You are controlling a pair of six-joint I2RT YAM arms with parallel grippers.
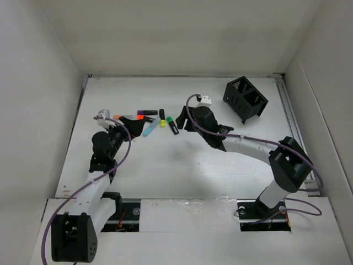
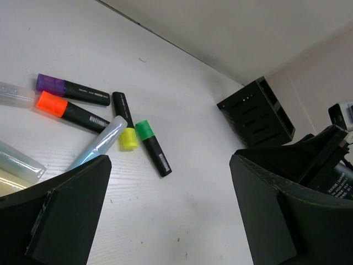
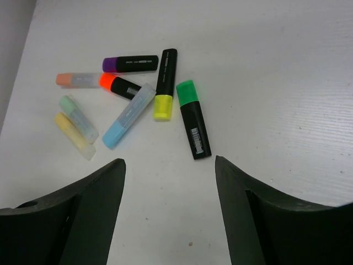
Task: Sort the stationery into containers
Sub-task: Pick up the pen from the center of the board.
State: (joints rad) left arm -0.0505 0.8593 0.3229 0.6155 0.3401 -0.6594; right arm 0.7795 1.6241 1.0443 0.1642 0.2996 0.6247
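The markers (image 3: 143, 99) are lying in a loose cluster on the white table (image 1: 182, 165), left of its middle and toward the far side. None is sitting in the box (image 1: 245, 99), which is standing well apart from them near the far right corner, turned at an angle.

The left gripper (image 2: 170, 165) is hanging over the table just left of the cluster. Its fingers (image 2: 66, 215) are spread wide and holding nothing. The right gripper (image 3: 169, 163) is hovering just to the right of the cluster and pointing at it. Its fingers (image 3: 71, 221) are also standing apart, with only bare table between them.

In the right wrist view, the green marker (image 3: 193, 118) is lying nearest that gripper, cap pointing away. Just beside it, the yellow marker (image 3: 165, 83) is lying almost parallel, cap toward the gripper. The light blue marker (image 3: 128, 116) is slanting next to the yellow cap. The orange marker (image 3: 118, 85) is running up to the blue one's far end, and the purple marker (image 3: 129, 64) is lying beyond it. Three pale, translucent markers (image 3: 77, 124) are resting farther left, near the left gripper.
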